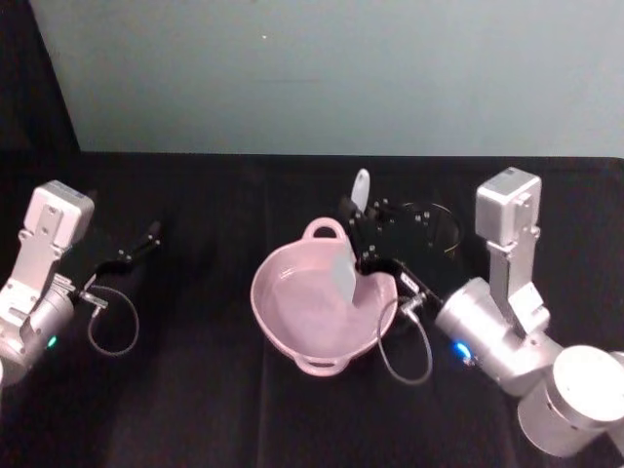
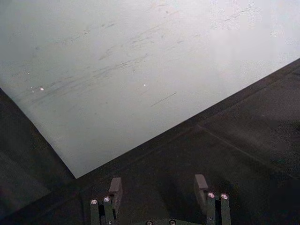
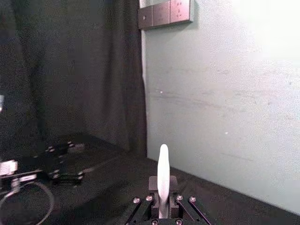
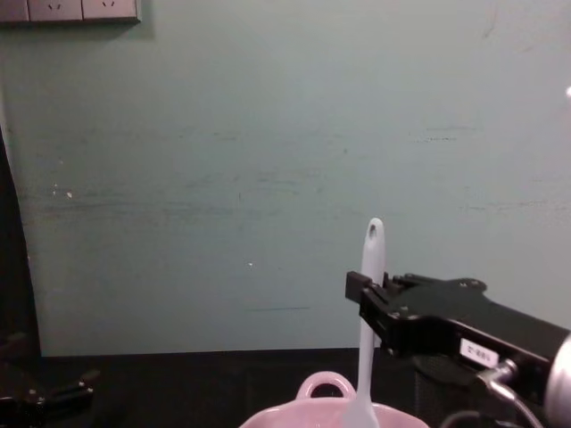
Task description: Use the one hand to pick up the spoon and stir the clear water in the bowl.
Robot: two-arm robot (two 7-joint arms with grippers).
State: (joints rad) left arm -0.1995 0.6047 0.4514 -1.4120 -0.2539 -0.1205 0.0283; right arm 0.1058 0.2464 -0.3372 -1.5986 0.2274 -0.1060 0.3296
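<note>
The pink bowl [image 1: 278,327] sits mid-bench [image 1: 195,409], its loop handle on the far rim. The white spoon [image 1: 345,275] stands nearly upright with its broad end down inside the bowl, towards the right wall. Just behind the bowl, the right gripper [image 1: 359,240] is clamped on the spoon's shaft, well below the holed tip.

I judge the stirring to be under way. To do it well:
- Sweep slow, small circles around the bowl's middle.
- Hold the spoon end low but off the pink wall, so the light bowl neither slides nor tips.
- Hold the shaft steep, so that water does not slop over the rim.

The left gripper [image 1: 146,239] rests parked far left, fingers apart.
</note>
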